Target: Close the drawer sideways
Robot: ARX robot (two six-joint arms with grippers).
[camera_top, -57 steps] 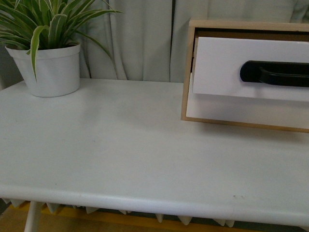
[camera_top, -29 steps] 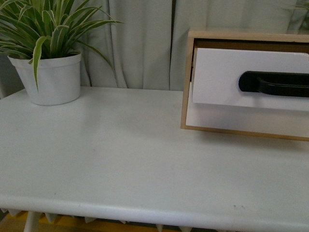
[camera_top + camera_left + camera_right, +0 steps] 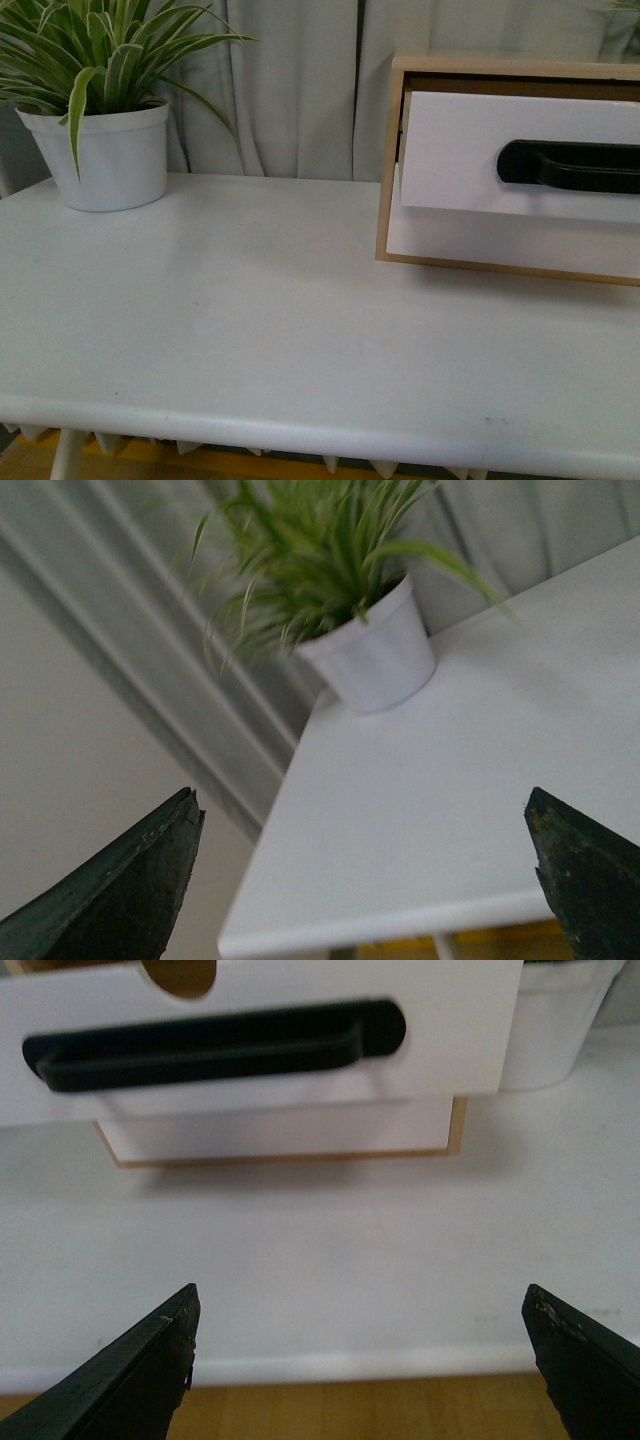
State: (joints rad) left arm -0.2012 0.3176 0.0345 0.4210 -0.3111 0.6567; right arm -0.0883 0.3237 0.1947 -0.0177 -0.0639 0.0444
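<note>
The white drawer (image 3: 460, 150) with a long black bar handle (image 3: 570, 166) stands pulled out of its light wood frame (image 3: 388, 160) at the back right of the white table (image 3: 250, 330). A plain white drawer front (image 3: 500, 245) sits below it. In the right wrist view the drawer (image 3: 440, 1020), its handle (image 3: 210, 1045) and a semicircular notch (image 3: 178, 974) show ahead. My right gripper (image 3: 360, 1345) is open and empty, off the table's front edge. My left gripper (image 3: 360, 855) is open and empty, off the table's left end. Neither arm shows in the front view.
A striped-leaf plant in a white pot (image 3: 105, 155) stands at the table's back left; it also shows in the left wrist view (image 3: 375, 660). Grey curtains (image 3: 290, 90) hang behind. A wood floor (image 3: 350, 1410) shows below the table's edge.
The front view has shifted slightly between frames; the drawer box and plant look a little lower, then higher in the picture. The drawer stays pulled out.
</note>
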